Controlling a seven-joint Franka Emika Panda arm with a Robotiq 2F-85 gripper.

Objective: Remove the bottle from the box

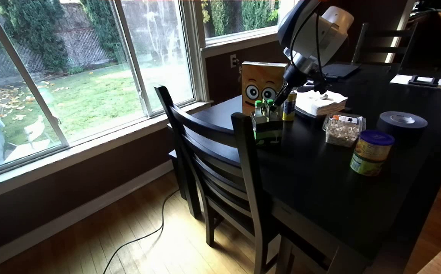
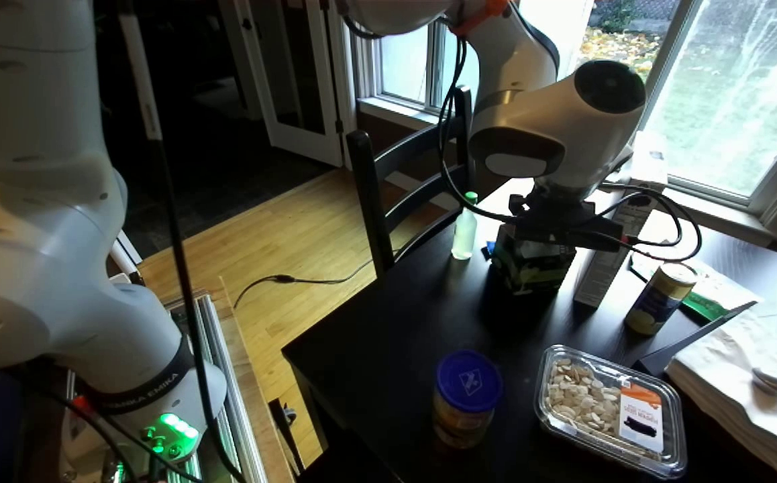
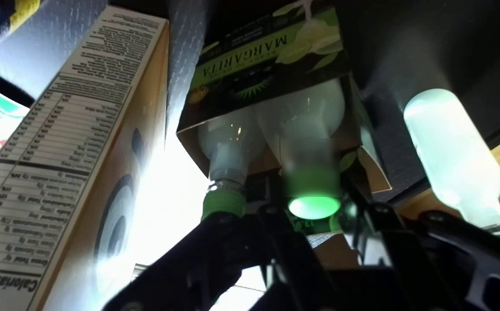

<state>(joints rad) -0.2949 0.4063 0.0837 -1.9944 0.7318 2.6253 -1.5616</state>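
Arm base (image 2: 143,376) reads "FRANKA EMIKA". Claw (image 3: 312,201) straddles 1 green-capped btl (image 3: 308,166); can't tell if clenched. That btl's in "MARGARITA" box (image 3: 252,60) w/ 1 other btl (image 3: 227,162). 1 tall carton (image 3: 73,147) just beside reads "Calorías", upside down in wrist view. 3rd btl (image 2: 464,231) stands upright on counter (image 2: 388,349), apart from box.

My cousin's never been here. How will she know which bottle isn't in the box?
Find the black table and the chair by the window. Near that chair, beside the green-and-black box, stands a pale bottle with a green cap. Other bottles sit in the box; only this one stands outside.
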